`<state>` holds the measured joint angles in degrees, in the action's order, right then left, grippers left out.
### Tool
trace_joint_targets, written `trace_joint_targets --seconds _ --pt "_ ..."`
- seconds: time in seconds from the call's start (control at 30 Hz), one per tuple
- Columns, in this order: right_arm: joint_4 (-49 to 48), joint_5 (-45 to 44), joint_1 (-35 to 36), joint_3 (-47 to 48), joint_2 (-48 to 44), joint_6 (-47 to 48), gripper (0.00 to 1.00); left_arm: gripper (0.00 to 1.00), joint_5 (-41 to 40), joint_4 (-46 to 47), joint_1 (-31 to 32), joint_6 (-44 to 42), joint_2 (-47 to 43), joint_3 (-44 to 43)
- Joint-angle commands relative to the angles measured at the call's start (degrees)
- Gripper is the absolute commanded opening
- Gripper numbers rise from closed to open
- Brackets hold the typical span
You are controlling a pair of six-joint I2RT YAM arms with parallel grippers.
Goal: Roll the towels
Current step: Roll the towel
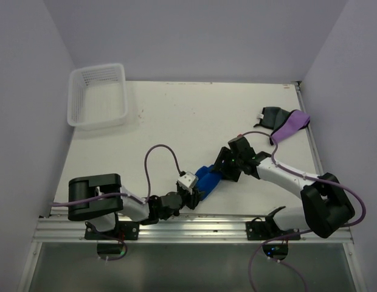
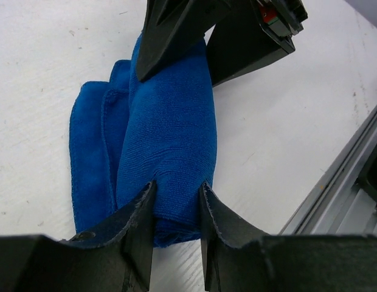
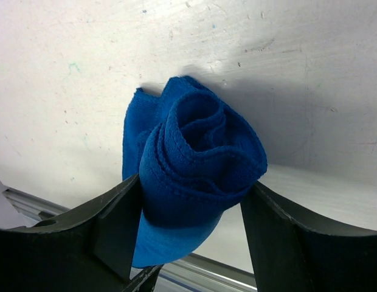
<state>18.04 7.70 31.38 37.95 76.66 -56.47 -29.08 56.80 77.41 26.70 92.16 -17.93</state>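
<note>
The blue towel (image 1: pixel 207 178) lies rolled up on the table near the front edge, between my two grippers. In the left wrist view my left gripper (image 2: pixel 178 185) is shut on the near end of the blue roll (image 2: pixel 170 121), and the cloth dents between its fingers (image 2: pixel 140 222). My right gripper (image 3: pixel 191 185) stands open astride the far end of the roll (image 3: pixel 200 152), whose spiral faces the camera. Its left finger (image 3: pixel 115 225) touches the cloth. From above, the left gripper (image 1: pixel 197 193) and the right gripper (image 1: pixel 220 173) face each other. The purple towel (image 1: pixel 292 126) and the dark grey towel (image 1: pixel 273 115) lie crumpled together at the back right.
A white mesh basket (image 1: pixel 97 94) stands at the back left corner. The metal rail (image 1: pixel 194 226) runs along the table's front edge, close in front of the roll. White walls close in the table on three sides.
</note>
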Motion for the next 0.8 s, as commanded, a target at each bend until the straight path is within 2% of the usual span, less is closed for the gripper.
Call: trace_joint_targets --seconds 0.0,0.37,0.5,0.77 --pt "0.5 -0.32 -0.7 3.61 0.5 1.62 0.68 0.0 4.55 -0.11 -0.5 8.0 -0.49 3.07" --pt "2.08 -0.85 -0.61 7.49 -1.07 3.82 0.82 0.0 3.07 -2.83 -2.52 19.87 -3.91 6.5" --pt "1.56 -1.02 -0.7 5.12 -4.58 3.38 0.81 0.0 1.23 -5.37 -3.31 24.53 -5.93 7.65" --pt "-3.09 0.73 -0.7 -1.29 -11.18 2.07 0.7 0.0 -1.33 -10.56 -4.54 30.78 -9.01 9.41"
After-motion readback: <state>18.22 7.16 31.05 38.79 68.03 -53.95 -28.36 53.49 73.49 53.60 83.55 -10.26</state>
